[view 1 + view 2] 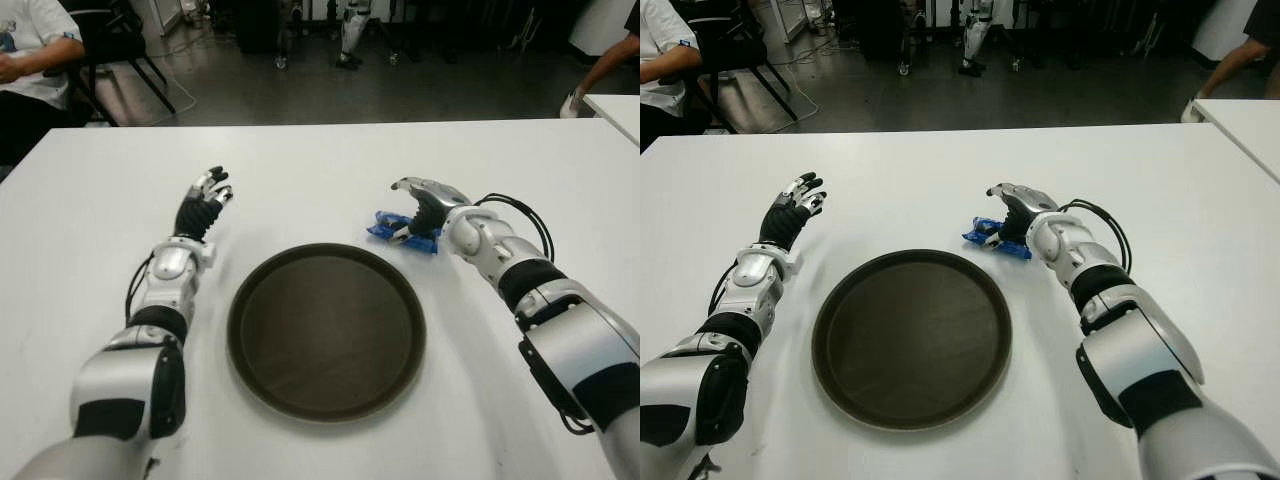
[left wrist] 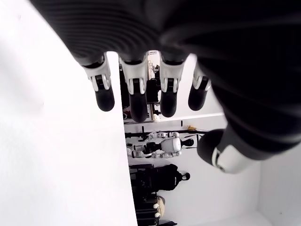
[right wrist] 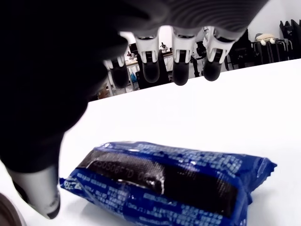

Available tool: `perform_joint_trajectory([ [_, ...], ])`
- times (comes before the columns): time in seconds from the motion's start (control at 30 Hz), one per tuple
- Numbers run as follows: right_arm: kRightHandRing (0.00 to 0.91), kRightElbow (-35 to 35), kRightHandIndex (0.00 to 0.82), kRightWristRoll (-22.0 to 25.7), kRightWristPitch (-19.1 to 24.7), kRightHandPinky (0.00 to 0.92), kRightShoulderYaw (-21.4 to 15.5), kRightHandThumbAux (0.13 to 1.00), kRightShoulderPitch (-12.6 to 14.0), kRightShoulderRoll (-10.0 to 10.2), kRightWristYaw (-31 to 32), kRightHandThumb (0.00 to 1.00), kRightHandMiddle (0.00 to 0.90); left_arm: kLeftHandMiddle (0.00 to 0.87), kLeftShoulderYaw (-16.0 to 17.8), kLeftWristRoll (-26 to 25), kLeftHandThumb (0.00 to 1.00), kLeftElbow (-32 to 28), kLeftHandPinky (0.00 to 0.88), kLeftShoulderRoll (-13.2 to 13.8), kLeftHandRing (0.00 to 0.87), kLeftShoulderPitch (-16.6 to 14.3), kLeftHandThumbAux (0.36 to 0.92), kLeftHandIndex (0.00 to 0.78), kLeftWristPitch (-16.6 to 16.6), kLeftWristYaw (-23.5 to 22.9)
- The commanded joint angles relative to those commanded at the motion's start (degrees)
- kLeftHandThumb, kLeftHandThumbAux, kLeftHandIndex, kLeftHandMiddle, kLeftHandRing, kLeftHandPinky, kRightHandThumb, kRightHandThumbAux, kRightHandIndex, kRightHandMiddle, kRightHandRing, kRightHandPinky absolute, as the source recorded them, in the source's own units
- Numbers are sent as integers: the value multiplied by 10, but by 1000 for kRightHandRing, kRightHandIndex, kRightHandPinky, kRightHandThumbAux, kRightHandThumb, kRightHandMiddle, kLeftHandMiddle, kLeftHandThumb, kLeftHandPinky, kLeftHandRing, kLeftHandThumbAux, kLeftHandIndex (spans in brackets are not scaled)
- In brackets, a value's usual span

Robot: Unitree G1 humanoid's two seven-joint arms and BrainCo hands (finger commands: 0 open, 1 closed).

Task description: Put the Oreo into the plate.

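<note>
The blue Oreo pack point(image 1: 400, 231) lies flat on the white table point(image 1: 320, 160), just beyond the far right rim of the round dark plate point(image 1: 326, 330). My right hand point(image 1: 418, 208) hovers over the pack with its fingers spread above it and the thumb down beside it. In the right wrist view the Oreo pack point(image 3: 169, 181) sits under the open fingers point(image 3: 181, 70), which do not touch it. My left hand point(image 1: 205, 203) shows to the left of the plate with its fingers stretched out and nothing in them.
A seated person point(image 1: 30, 60) is at the far left behind the table. Another white table's corner point(image 1: 615, 110) and a person's leg show at the far right. Chairs and stands fill the dark floor beyond.
</note>
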Motion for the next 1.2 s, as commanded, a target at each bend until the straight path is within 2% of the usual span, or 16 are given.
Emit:
perform_joint_trajectory([
  [0.27, 54, 9, 67, -10, 14, 62, 10, 702, -4, 5, 25, 0, 58, 113, -1, 0, 84, 0, 79, 1, 90, 1, 605, 44, -2, -2],
  [1.2, 68, 6, 78, -6, 18, 69, 9, 750, -3, 7, 29, 0, 73, 114, 1, -1, 88, 0, 77, 1, 88, 1, 598, 45, 1, 0],
])
